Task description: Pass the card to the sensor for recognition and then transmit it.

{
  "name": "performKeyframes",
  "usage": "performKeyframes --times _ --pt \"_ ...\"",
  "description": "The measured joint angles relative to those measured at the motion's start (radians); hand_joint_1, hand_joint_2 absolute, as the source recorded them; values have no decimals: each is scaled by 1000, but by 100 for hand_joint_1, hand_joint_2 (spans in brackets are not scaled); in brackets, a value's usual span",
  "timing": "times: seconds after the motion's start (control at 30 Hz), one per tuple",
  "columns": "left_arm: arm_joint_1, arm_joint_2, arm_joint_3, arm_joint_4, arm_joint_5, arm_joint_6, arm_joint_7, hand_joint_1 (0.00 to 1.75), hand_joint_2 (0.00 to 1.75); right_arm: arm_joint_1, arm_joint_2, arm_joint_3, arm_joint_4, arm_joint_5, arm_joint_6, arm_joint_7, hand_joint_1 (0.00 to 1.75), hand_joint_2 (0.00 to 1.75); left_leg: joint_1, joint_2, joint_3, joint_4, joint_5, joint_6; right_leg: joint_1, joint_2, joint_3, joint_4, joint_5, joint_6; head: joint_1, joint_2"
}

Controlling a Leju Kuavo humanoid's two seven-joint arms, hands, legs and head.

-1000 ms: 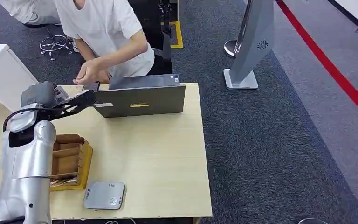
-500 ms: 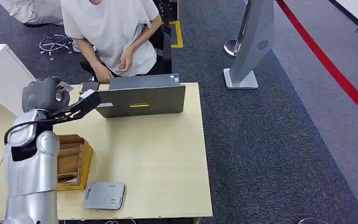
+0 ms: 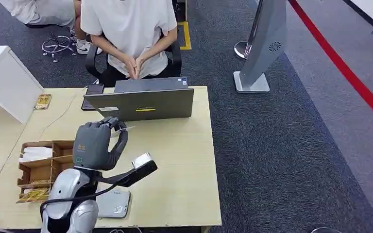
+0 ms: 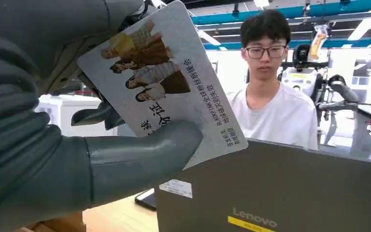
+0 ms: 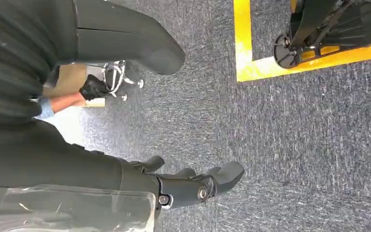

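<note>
My left hand (image 3: pixel 97 143) hovers over the wooden table (image 3: pixel 184 165), just in front of the laptop. It pinches a white card (image 4: pixel 174 92) printed with small figures and text between thumb (image 4: pixel 140 154) and fingers; a sliver of the card (image 3: pixel 125 129) sticks out of the hand toward the laptop. The grey flat sensor (image 3: pixel 114 203) lies at the table's front edge, below and behind my left wrist, partly hidden by my arm. My right hand (image 5: pixel 174 186) hangs over grey carpet with its fingers apart and nothing in it.
A grey laptop (image 3: pixel 145 104) stands open at the table's far edge, with a person (image 3: pixel 131 29) seated behind it, hands clasped. A wooden divider box (image 3: pixel 43 167) sits front left. A phone (image 3: pixel 92 91) and a small yellow packet (image 3: pixel 42 101) lie far left.
My left arm has drawn back from the table's far left corner to in front of the laptop, the hand turned upright. The person has sat back and clasped both hands.
</note>
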Motion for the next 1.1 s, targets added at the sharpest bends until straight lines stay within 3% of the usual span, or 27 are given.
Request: performKeyframes --times 0.17,0.3,0.43,0.67,1.1 --pt "17 10 -21 -23 1 -7 8 175 175 0 0 -1 0 4 0 0 0 175 0 0 0 0 0 0 0 0 0 0 0 0 0 0" --pt "36 11 -23 -28 -60 -79 78 175 175 0 0 -1 0 -3 -5 2 0 175 0 0 0 0 0 0 0 0 0 0 0 0 0 0" --pt "55 10 -22 -1 -153 -109 155 175 175 0 1 -2 0 -17 -18 6 0 175 0 0 0 0 0 0 0 0 0 0 0 0 0 0" --pt "105 8 3 40 -187 -164 168 175 175 0 1 6 0 -43 -29 23 0 175 0 0 0 0 0 0 0 0 0 0 0 0 0 0" --pt "127 10 25 96 -188 -196 197 175 175 0 1 25 -8 -43 -30 38 0 175 0 0 0 0 0 0 0 0 0 0 0 0 0 0"
